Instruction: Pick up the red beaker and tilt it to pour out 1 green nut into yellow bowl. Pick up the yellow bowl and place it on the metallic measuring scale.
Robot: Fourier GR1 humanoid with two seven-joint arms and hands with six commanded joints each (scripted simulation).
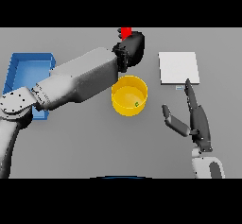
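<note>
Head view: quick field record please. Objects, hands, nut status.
beaker: red, behind the bowl, mostly hidden by the left hand
left hand: curled round the beaker
bowl: yellow, table centre, upright
nut: green, one inside the bowl
scale: pale square, right of the bowl, nothing on it
right hand: open, fingers straight, near the scale's front edge, holding nothing
bin: blue, far left, partly behind the left arm

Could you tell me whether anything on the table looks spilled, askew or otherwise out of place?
Nothing stands out. One small green nut lies inside the round yellow bowl, none on the grey table. The left hand is curled round the red beaker.
</note>
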